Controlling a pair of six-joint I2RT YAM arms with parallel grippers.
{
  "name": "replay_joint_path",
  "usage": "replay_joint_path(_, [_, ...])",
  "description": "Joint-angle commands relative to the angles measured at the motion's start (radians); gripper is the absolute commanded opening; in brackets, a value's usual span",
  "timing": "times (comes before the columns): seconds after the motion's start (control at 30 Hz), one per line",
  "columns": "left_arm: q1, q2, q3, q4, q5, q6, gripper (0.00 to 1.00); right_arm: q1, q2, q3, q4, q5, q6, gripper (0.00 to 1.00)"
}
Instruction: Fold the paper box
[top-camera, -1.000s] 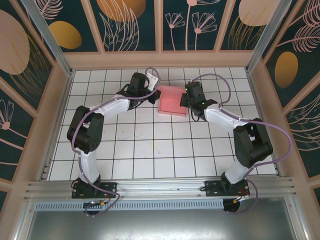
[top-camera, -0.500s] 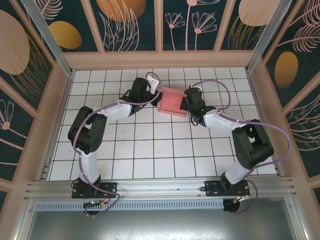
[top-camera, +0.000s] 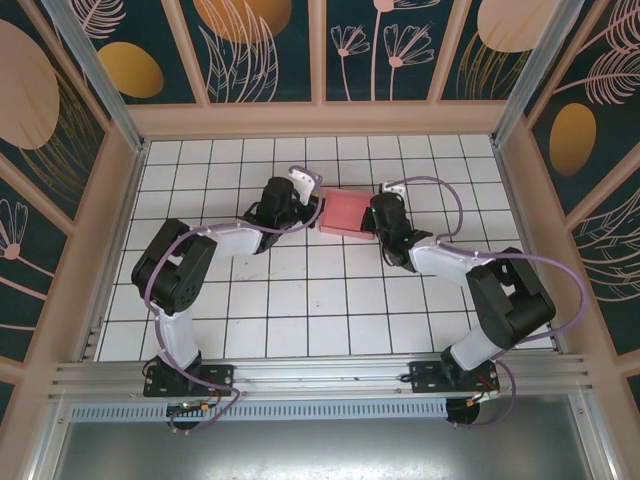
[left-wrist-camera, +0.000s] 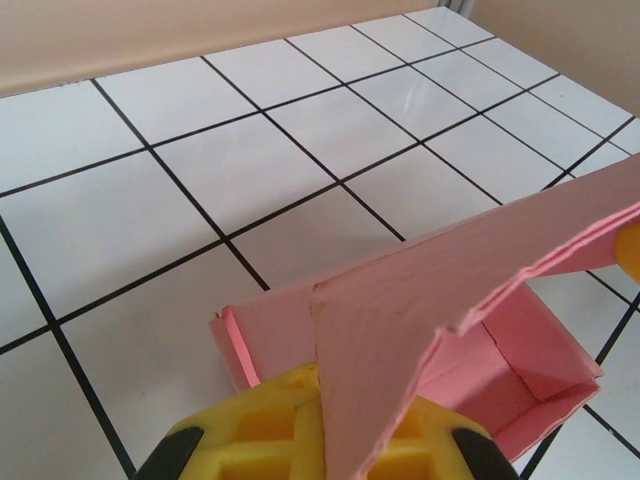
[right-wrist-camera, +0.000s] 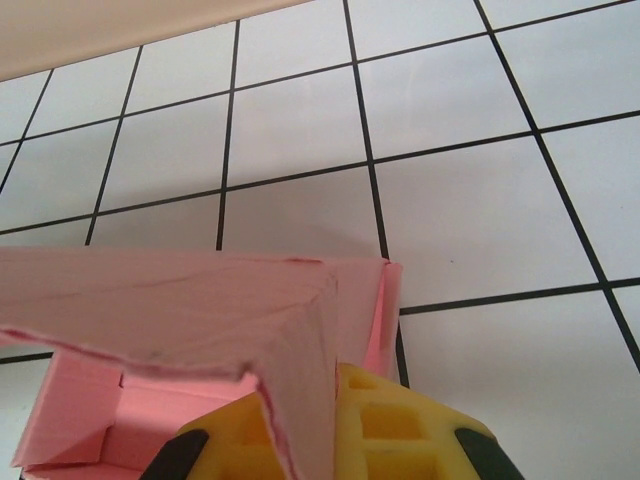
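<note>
The desk (top-camera: 300, 300) is a glossy white surface ruled into square tiles by thin black lines, and it reflects soft light in the left wrist view. A pale wooden frame (top-camera: 320, 118) borders it, with slanted aluminium posts (top-camera: 90, 70) at the far corners. Behind them stand dark teal wall panels (top-camera: 250, 45) printed with peach and gold leaves and flowers. An aluminium rail (top-camera: 320, 375) runs along the near edge and carries both arm bases, and purple cables (top-camera: 425, 180) loop along the arms.

The paper box (top-camera: 345, 212) is pink card and sits on the far half of the desk, near the middle, between the two hands. The left hand (top-camera: 316, 208) is pressed together on a raised flap at the box's left side; its yellow pads (left-wrist-camera: 250, 430) pinch the card from both faces. The right hand (top-camera: 376, 216) pinches a flap at the opposite side in the same way. Both wrist views look into the open pink tray beneath the lifted flaps.
</note>
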Motion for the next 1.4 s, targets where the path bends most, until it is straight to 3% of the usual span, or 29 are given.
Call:
replay_joint_path(0.0, [-0.016,-0.048,-0.048,0.178,-0.023,0.003,0.0,0.023,-0.043,-0.049,0.119,0.054,-0.004,0.0])
replay_joint_path(0.57, [-0.054,-0.024,-0.199,0.385,-0.135,0.039,0.0,0.081,-0.055,-0.274,0.474,0.109,-0.104,0.0])
replay_joint_path(0.93, [-0.068,0.016,-0.27,0.515,-0.173,0.051,0.0,0.09,0.026,-0.309,0.555,0.149,-0.106,0.0])
replay_joint_path(1.13, [-0.071,0.026,-0.255,0.473,-0.183,0.044,0.0,0.1,0.033,-0.298,0.546,0.151,-0.108,0.0])
replay_joint_path(1.37, [-0.07,0.035,-0.238,0.428,-0.207,0.052,0.0,0.1,0.006,-0.292,0.54,0.139,-0.116,0.14])
